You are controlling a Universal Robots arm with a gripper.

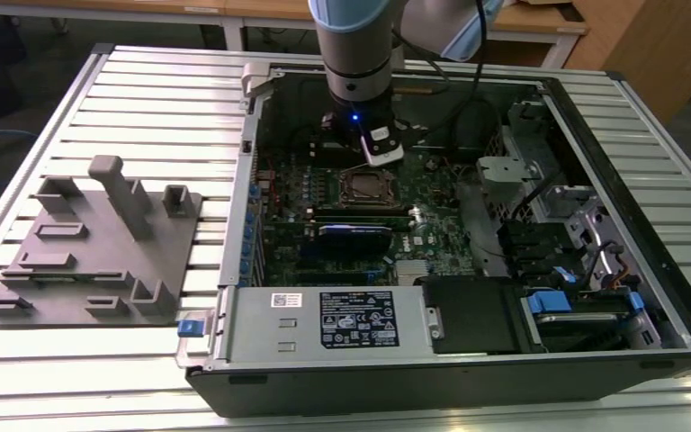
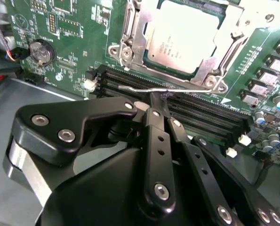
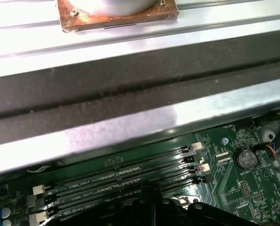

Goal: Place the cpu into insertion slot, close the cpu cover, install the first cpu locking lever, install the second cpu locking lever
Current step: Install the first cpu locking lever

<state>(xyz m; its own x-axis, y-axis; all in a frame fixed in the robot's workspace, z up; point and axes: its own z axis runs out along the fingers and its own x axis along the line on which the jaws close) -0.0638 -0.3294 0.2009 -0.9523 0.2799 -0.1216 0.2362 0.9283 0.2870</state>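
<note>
Black memory slots (image 2: 210, 115) between gripper (image 2: 154, 101) and seated cpu (image 2: 184, 35)

Gripper (image 2: 154, 101) tight over memory slots (image 2: 203, 117), case wall (image 3: 130, 89) close beside; free room above the board.

I work in a robotics lab or workshop: my bench (image 1: 141, 99) is a slatted aluminium table, an opened computer case (image 1: 442, 382) lies on it beside 1 grey fixture plate (image 1: 82, 270) (pegs and blocks standing up), and wooden desks (image 1: 543, 25) stand behind.
</note>
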